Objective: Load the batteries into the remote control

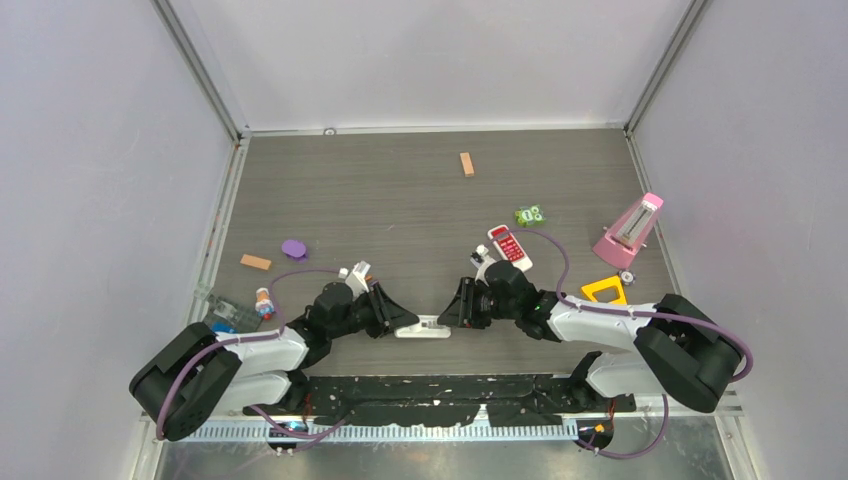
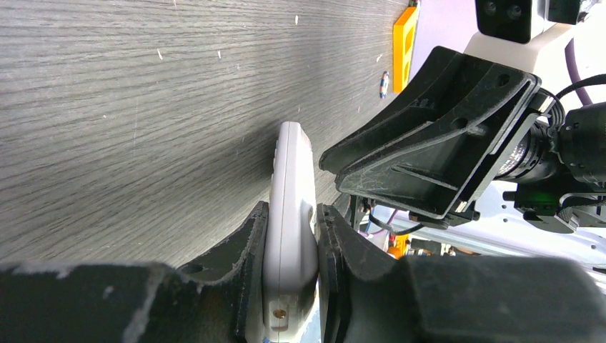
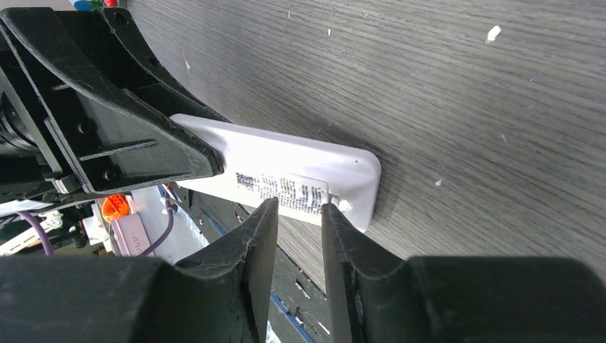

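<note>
Seen from overhead, both ends of the long slim white remote control (image 1: 425,330) lie partly under the black left gripper (image 1: 410,322) and the black right gripper (image 1: 445,317). Its lower edge shows from end to end. From the left wrist, the end pinched between that gripper's fingers is cut off by the bottom edge. From the right wrist, the button face is turned away and the label's print is too fine to read. Whether the right gripper's parted tips touch the remote is unclear. Beyond the left gripper's tips, a tiny blue-and-orange thing (image 2: 384,83) is too small to identify.
</note>
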`<state>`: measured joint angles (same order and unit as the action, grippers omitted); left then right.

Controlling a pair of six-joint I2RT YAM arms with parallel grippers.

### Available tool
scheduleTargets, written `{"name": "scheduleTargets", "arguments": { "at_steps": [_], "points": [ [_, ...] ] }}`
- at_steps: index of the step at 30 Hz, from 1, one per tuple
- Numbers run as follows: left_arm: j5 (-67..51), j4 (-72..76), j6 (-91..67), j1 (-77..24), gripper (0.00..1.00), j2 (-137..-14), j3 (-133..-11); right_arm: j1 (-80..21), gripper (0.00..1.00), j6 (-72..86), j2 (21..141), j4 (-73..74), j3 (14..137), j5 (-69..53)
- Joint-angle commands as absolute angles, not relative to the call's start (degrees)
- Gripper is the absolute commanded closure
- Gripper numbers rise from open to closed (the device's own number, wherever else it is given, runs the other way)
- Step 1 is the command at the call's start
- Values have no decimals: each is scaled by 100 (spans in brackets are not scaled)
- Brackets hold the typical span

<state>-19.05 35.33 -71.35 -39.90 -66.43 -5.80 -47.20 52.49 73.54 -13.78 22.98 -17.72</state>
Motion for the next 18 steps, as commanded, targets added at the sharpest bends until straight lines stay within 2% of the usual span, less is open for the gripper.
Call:
{"name": "scheduleTargets", "arguments": {
  "at_steps": [1,6,18],
  "points": [
    [-1661,3234,-6816,-3990,100,-6683,-492,-4755,65,5209,7361,-1628,2340,-1779],
    [-1686,3233,-6797,-3992,100,-6681,-492,-4755,62,5184,7406,-1613,2346,-1760],
    [-1719,3234,-6795,-3993,100,-6667,-468,-4757,62,5189,7702,-1832,2362,-1811]
  ]
}}
